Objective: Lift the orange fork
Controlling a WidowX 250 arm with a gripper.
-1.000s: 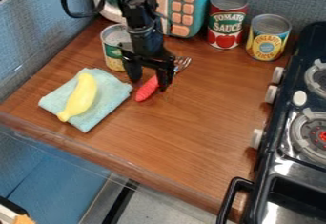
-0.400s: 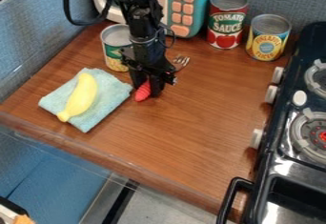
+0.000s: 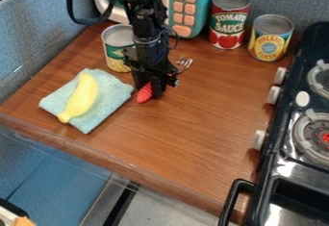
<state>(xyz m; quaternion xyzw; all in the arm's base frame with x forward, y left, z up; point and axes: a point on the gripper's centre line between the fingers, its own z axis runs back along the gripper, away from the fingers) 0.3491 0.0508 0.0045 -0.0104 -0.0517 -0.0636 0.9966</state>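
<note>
The ridged-handled fork (redder than orange) has silvery tines; the gripper, fingers closed on the handle, hides its middle.

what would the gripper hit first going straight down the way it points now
Likely the wooden counter; the fork's red handle is right at the gripper, though the gap below is unclear.
</note>
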